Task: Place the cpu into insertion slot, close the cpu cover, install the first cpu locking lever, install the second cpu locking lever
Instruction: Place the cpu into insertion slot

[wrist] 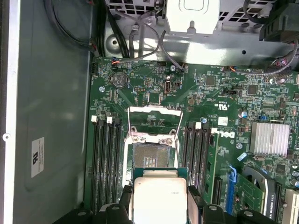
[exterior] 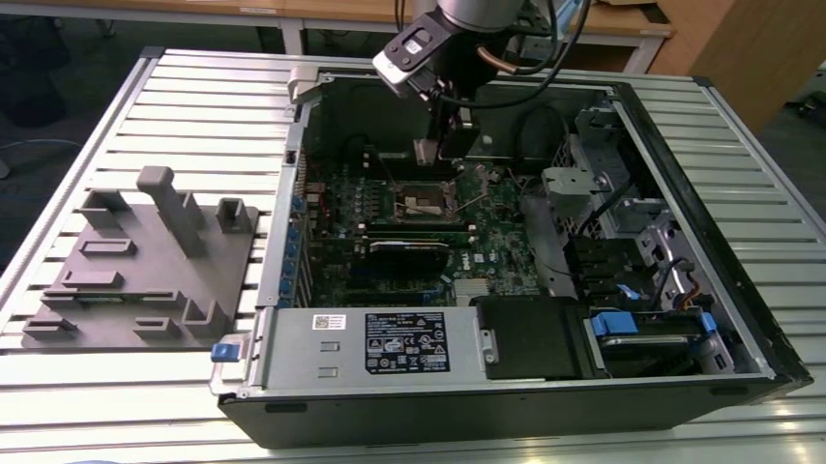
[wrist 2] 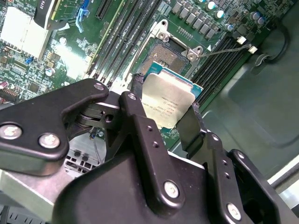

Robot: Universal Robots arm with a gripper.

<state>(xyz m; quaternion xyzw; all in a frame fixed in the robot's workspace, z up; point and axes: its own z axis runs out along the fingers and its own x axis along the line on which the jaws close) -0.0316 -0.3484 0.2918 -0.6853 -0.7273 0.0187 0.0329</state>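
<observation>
My gripper (exterior: 440,145) is inside the open computer case, shut on the cpu (wrist 2: 169,99), a flat square chip with a silver-grey top. One black finger (wrist 2: 135,89) presses each of two opposite edges of the chip. The cpu (wrist: 159,199) hangs tilted a little above the board, just short of the insertion slot (wrist: 152,157), whose pale contact field lies bare. The cpu cover (wrist: 154,110) is swung open at the slot's far side. In the exterior view the insertion slot (exterior: 425,201) lies below the gripper.
Black memory slots (wrist: 105,154) flank the socket on both sides. A thin wire lever (wrist 2: 225,49) stands off beside it. A grey power supply box (exterior: 374,343) fills the case's near end. A grey fixture plate (exterior: 142,261) lies on the slatted table at the exterior view's left.
</observation>
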